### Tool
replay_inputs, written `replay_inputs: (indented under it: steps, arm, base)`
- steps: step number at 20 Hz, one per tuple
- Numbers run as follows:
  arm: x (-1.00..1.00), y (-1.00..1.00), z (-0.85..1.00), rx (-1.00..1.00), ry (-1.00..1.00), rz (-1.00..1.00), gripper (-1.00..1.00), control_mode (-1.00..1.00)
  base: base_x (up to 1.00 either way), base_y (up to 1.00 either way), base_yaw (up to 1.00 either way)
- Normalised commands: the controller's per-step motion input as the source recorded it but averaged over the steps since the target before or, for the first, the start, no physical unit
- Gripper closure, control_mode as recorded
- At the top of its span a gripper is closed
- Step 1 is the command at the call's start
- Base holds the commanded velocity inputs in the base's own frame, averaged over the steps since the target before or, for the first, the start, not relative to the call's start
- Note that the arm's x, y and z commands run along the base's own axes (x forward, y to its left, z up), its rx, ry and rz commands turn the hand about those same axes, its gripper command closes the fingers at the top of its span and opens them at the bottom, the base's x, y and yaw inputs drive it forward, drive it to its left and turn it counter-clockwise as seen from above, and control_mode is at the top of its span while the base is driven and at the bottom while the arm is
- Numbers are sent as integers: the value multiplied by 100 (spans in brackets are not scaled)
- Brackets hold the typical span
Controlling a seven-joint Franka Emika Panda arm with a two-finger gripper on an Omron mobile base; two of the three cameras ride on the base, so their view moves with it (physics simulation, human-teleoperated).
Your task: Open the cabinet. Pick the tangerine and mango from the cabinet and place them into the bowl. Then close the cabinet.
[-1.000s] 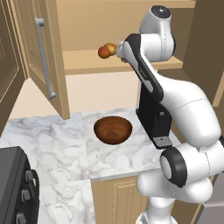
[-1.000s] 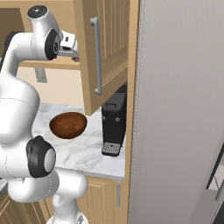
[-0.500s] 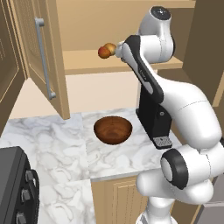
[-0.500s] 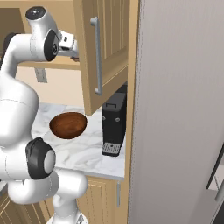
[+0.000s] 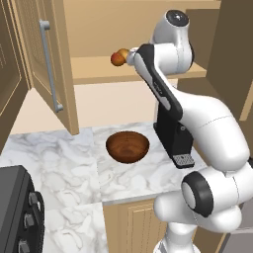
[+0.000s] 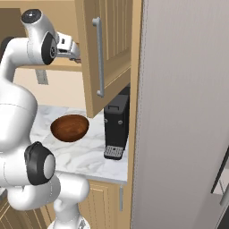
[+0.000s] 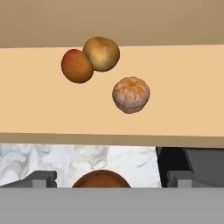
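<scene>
Wooden cabinet (image 5: 49, 74) doors are open | tangerine (image 7: 131, 94) and mango (image 7: 77, 66) sit on the shelf | bowl (image 5: 127, 146) empty | your tool (image 7: 109, 179) is spread wide, holding nothing

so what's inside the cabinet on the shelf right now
Three fruits lie on the open cabinet shelf: a ridged orange tangerine, apart from a red-orange fruit and a yellowish-brown fruit that touch each other. In the base views the arm covers part of the shelf.

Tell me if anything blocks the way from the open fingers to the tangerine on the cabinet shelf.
Nothing visible does. In the hand view the tangerine lies alone on the bare shelf, nearer the gripper than the other two fruits, which sit apart behind it. The cabinet door is swung aside.
</scene>
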Motion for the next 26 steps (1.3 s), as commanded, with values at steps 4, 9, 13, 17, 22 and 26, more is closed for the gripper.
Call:
replay_inputs:
  steps: [4, 9, 13, 17, 22, 26]
  arm:
    - [0, 25, 7, 1, -1, -2, -100, -100]
    - [0, 31, 0, 7, 0, -2, -100, -100]
    - [0, 22, 0, 6, 0, 0, -100, -100]
    - [1, 7, 0, 4, -8, 0, -100, -100]
    - [4, 0, 0, 0, -19, 0, -100, -100]
    - [6, 0, 0, 0, -22, 0, -100, -100]
  base:
    - [0, 0, 0]
    - [0, 0, 0]
    - [0, 0, 0]
    - [0, 0, 0]
    - [0, 0, 0]
    - [0, 0, 0]
